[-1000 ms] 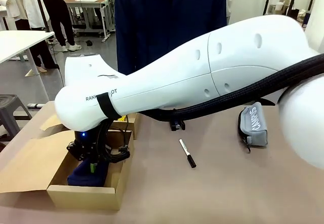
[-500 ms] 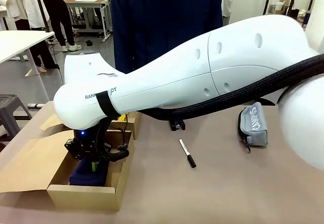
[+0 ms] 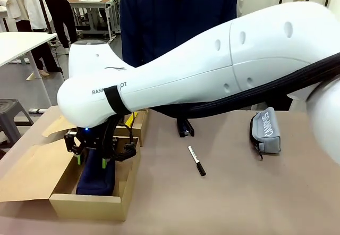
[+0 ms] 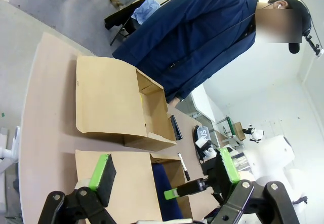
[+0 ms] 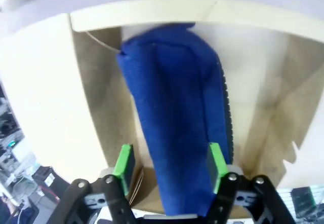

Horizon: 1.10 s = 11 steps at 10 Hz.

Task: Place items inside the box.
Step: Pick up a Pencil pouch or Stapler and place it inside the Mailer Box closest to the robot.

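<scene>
The navy blue pouch [image 3: 95,181] lies inside the open cardboard box [image 3: 87,206] at the table's left front. My right gripper [image 3: 91,161] hangs just above it, open, green pads apart. In the right wrist view the pouch [image 5: 177,107] stretches along the box floor [image 5: 96,97] and the gripper [image 5: 170,163] straddles its near end without pinching it. A white-and-black marker pen [image 3: 196,160] lies mid-table, with a black stapler [image 3: 184,127] behind it. My left gripper [image 4: 164,171] is open and holds nothing, high above the table.
A grey zip pouch [image 3: 264,131] lies at the right. A second small box [image 3: 139,124] stands behind the first, with something yellow [image 3: 129,119] at it. A person in a dark blue jacket [image 3: 175,17] stands at the far side. The right arm spans most of the table.
My right gripper has opened, let go of the navy pouch and risen a little. The pouch stays in the box.
</scene>
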Available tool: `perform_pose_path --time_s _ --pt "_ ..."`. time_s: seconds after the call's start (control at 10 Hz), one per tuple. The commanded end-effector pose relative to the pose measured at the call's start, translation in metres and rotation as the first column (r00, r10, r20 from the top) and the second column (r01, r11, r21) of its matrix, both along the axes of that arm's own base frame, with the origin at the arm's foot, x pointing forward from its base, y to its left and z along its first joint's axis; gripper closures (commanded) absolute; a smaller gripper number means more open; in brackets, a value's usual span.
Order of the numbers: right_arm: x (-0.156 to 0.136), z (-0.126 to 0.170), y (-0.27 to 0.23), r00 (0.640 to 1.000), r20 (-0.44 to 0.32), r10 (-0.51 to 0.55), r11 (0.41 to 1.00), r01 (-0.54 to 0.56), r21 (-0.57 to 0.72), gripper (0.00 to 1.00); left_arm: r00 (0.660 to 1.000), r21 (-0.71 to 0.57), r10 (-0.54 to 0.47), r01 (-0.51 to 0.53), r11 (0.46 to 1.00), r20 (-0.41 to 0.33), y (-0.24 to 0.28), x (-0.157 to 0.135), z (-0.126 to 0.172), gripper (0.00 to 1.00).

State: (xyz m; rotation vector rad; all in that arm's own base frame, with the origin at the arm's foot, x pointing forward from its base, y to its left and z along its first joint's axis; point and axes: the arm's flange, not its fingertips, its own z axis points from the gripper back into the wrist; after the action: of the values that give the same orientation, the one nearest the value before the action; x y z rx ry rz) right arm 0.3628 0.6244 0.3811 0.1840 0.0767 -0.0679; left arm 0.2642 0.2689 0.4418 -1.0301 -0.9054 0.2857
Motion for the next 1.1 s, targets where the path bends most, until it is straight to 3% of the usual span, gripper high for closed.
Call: perform_pose_path --time_s 0.0,0.1,0.3,0.4,0.5,0.6,0.7,0.8,0.9,1.0 --pt "-0.013 0.014 -0.034 0.999 0.030 0.046 0.995 -0.048 0.088 0.00 0.999 0.001 0.000 0.000 1.000 0.038 -0.001 0.001 0.000 0.00" --pt "-0.016 0.032 -0.055 0.996 0.051 0.072 0.987 -0.079 0.143 0.00 0.999 0.001 0.000 0.000 1.000 0.038 -0.001 0.001 0.000 0.00" --pt "-0.031 0.072 -0.121 0.993 0.112 0.049 0.971 -0.073 0.228 0.00 0.999 0.001 0.000 0.000 1.000 0.038 -0.001 0.001 0.000 0.00" --pt "-0.042 0.080 -0.160 0.994 0.106 0.011 0.970 -0.036 0.240 0.00 0.999 0.001 0.000 0.000 1.000 0.038 -0.001 0.001 0.000 0.00" --pt "-0.052 0.076 -0.180 0.993 0.088 -0.079 0.974 0.058 0.219 0.00 0.999 0.001 0.000 0.000 1.000 0.038 -0.001 0.001 0.000 0.00" --pt "-0.063 0.063 -0.167 0.989 0.019 -0.149 0.985 0.147 0.087 0.00 0.999 0.001 0.000 0.000 1.000 0.038 -0.001 0.001 0.000 0.00" --pt "-0.025 0.087 -0.137 0.993 0.115 -0.036 0.982 0.013 0.190 0.00 0.999 0.001 0.000 0.000 1.000 0.038 -0.001 0.001 0.000 0.00" --pt "-0.025 0.087 -0.137 0.993 0.115 -0.036 0.982 0.013 0.190 0.00 0.999 0.001 0.000 0.000 1.000 0.038 -0.001 0.001 0.000 0.00" --pt "-0.047 0.077 -0.169 0.992 0.092 -0.088 0.987 0.074 0.139 0.00 0.999 0.001 0.000 0.000 1.000 0.038 -0.001 0.001 0.000 0.00" --pt "-0.026 0.082 -0.187 0.995 0.028 -0.099 0.980 0.092 0.178 0.00 0.999 0.001 0.000 0.000 1.000 0.038 -0.001 0.001 0.000 0.00"
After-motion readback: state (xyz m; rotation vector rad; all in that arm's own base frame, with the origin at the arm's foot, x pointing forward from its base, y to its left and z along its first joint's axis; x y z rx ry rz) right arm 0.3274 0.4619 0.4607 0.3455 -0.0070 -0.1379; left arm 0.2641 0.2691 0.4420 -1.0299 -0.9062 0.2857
